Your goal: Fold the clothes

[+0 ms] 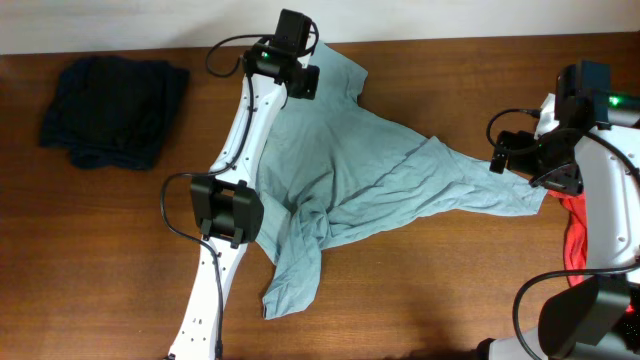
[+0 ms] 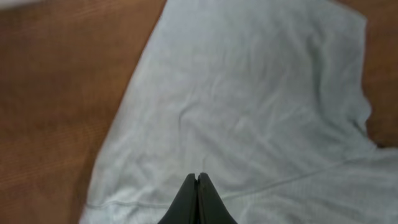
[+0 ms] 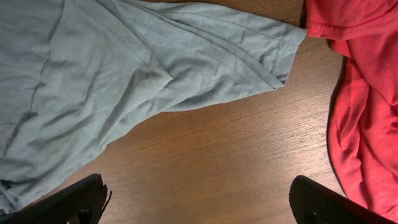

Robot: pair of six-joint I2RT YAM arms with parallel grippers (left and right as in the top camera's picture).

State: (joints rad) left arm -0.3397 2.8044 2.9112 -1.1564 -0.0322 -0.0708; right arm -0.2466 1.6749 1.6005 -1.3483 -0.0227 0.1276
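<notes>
Currently three garments on the desk (image 1: 430, 310): one grey-teal T-shirt (image 1: 360, 170) spread crumpled mid-desk, one navy garment (image 1: 112, 110) bunched at the left end, well apart, and one red shirt (image 1: 575, 235) at the right edge, partly under the right arm. Two arms. Left arm lies across the T-shirt's left side. Left pincer (image 2: 198, 178) is clamped tight over its far edge; can't tell if cloth is pinched. Right pincer (image 3: 199, 190) is wide, over bare wood between T-shirt corner and red shirt.

Stretches the left arm (image 1: 240, 135) diagonally away from its base, with the left gripper (image 2: 198, 177) pressed fully closed. Bends the right arm (image 1: 605, 180) inward from the right side, with the right gripper (image 3: 202, 196) spread wide and pointing down.
</notes>
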